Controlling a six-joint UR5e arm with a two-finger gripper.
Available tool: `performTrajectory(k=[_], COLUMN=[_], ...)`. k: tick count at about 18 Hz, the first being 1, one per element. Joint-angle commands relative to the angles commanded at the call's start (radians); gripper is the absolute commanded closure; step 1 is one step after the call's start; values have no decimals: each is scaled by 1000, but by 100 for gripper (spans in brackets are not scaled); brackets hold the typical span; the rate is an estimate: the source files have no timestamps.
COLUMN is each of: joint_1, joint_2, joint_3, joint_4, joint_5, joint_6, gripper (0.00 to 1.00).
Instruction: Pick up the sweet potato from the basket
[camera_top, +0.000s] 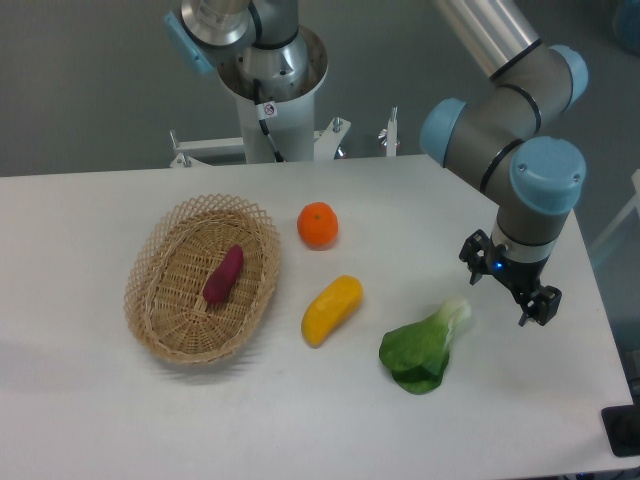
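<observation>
The sweet potato (223, 275), a small dark reddish-purple tuber, lies slanted in the middle of the basket (160, 318), an oval tan wicker one on the left part of the white table. My gripper (508, 292) hangs far to the right, above the table near its right edge, well apart from the basket. Its dark fingers point down and away from the camera, and they are open. Nothing shows between them.
A round orange (318, 224) sits just right of the basket. A yellow-orange oblong fruit (332, 309) lies below it. A green leafy vegetable (424, 346) rests just left of the gripper in the picture. The robot's base (272, 90) stands at the table's back edge.
</observation>
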Motion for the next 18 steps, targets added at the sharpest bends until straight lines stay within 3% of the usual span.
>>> performTrajectory(k=[18], joint_1=[-15], joint_2=[14], joint_3=[-23], joint_4=[-5], joint_5=[-3], joint_6=[-15], gripper=[0])
